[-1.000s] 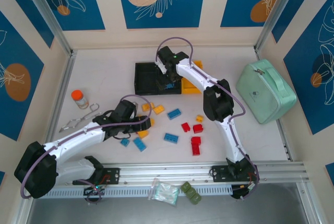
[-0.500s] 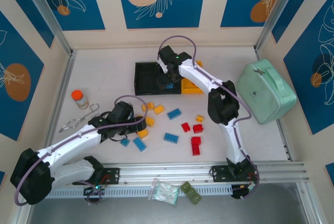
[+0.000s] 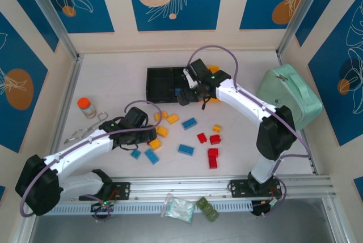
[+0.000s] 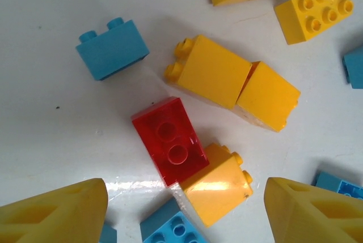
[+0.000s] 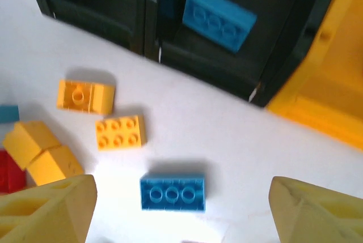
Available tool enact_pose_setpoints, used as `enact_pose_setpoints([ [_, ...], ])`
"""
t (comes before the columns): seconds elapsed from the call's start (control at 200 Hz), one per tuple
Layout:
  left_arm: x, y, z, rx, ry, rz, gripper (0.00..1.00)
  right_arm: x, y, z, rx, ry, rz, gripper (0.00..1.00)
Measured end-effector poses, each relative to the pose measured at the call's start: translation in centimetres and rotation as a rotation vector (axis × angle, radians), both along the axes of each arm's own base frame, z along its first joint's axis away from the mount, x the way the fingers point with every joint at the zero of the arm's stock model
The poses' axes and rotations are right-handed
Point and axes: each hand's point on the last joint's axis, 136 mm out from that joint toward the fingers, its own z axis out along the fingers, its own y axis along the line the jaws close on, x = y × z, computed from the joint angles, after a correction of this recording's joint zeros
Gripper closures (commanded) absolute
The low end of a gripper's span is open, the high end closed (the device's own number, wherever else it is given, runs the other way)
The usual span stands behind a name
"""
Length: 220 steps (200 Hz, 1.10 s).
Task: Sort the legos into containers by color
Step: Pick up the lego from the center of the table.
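Note:
Red, blue and yellow legos lie scattered on the white table [image 3: 113,79] in front of the containers. These are two black bins [image 3: 161,83] and a yellow bin [image 5: 332,79] in a row. One blue lego [image 5: 219,17] lies in the middle black bin. My left gripper [image 4: 187,220] hangs open over a red lego [image 4: 170,141] that touches a yellow one [image 4: 218,185]. In the top view the left gripper [image 3: 152,138] is at the left end of the pile. My right gripper [image 5: 184,214] is open and empty above a blue lego [image 5: 172,193] on the table, just in front of the bins [image 3: 184,98].
A large mint-green case [image 3: 289,98] lies at the right wall. An orange-capped jar [image 3: 86,106] and metal tongs [image 3: 85,131] sit at the left. A plastic bag [image 3: 178,208] and a green lump [image 3: 207,209] rest on the front rail.
My right gripper has drawn back from above the middle black bin to the table in front of it, its elbow swinging right. My left gripper shifted slightly over the bricks.

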Motion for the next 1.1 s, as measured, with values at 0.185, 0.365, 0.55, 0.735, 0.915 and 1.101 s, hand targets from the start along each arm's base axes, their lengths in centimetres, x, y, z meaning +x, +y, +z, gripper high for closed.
enact_pose_setpoints([
  [0.185, 1.4, -1.4, 0.3, 0.017, 0.008, -0.049, 0.29, -4.0, -1.8, -1.5, 0.048, 0.067, -0.048, 0.20],
  [0.365, 2.5, -2.4, -0.4, 0.060, 0.035, -0.089, 0.29, -6.4, -2.2, -2.7, 0.098, 0.115, -0.081, 0.20],
  [0.55, 4.9, -3.6, -0.4, 0.116, 0.027, -0.120, 0.27, -7.5, -2.0, -4.1, 0.103, 0.151, -0.094, 0.20],
  [0.735, 8.2, -5.2, -0.7, 0.173, 0.020, -0.121, 0.22, -8.2, -2.2, -4.3, 0.117, 0.156, -0.115, 0.20],
  [0.915, 9.9, -5.3, -2.6, 0.226, 0.042, -0.053, 0.16, -8.8, -2.7, -4.3, 0.134, 0.153, -0.136, 0.20],
  [1.101, 11.2, -5.1, -3.7, 0.261, 0.037, 0.022, 0.16, -9.4, -3.2, -4.1, 0.145, 0.151, -0.148, 0.20],
])
